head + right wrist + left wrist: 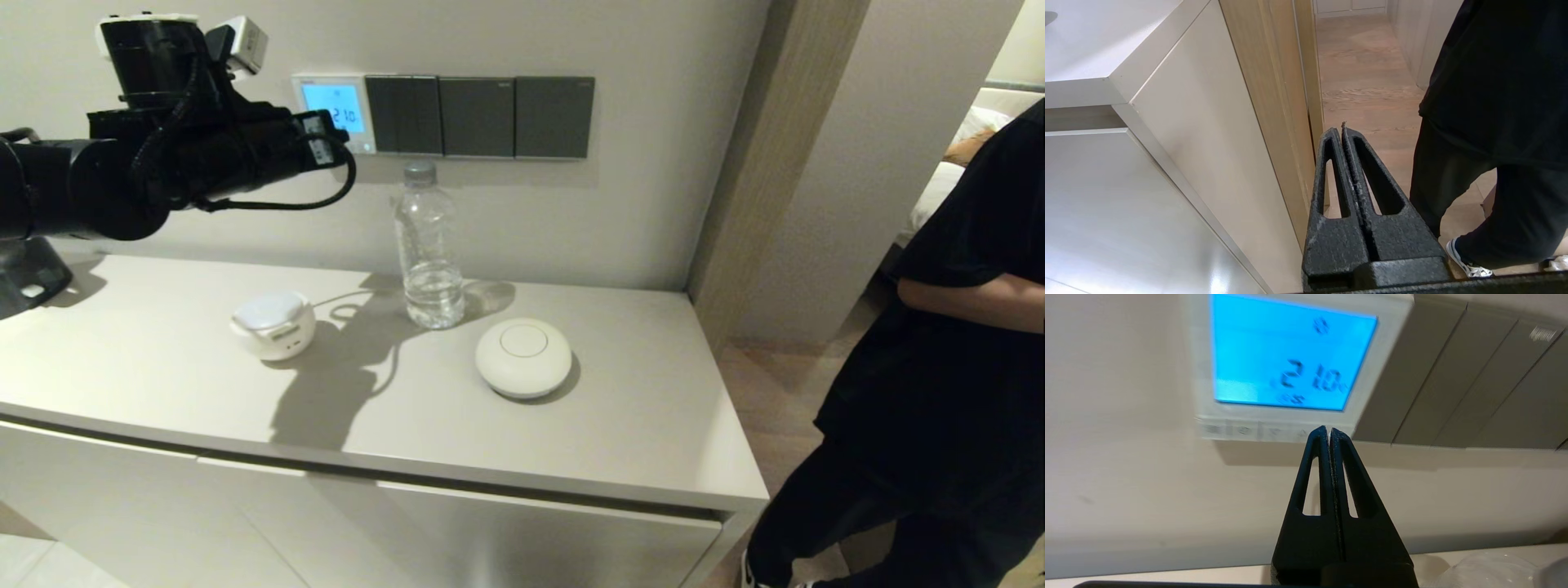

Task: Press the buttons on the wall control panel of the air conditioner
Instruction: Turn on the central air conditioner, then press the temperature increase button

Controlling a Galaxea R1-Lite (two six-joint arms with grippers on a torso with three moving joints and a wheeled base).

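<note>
The white wall control panel [299,114] has a glowing light blue screen reading 21.0; it also fills the left wrist view [1392,343]. Its row of pale buttons [1257,430] runs along the bottom edge. My left gripper [347,137] is raised to the wall and shut, empty. In the left wrist view its tips [1328,429] sit at the right end of the button row, at or very near the panel's lower right corner; I cannot tell whether they touch. My right gripper [1342,130] is shut and empty, parked low beside the cabinet's right end, out of the head view.
Dark grey switch plates [478,116] adjoin the panel on its right. On the cabinet top [163,359] stand a clear water bottle [428,245], a small white container [273,325] and a round white device [523,357]. A person in black [939,367] stands at the right.
</note>
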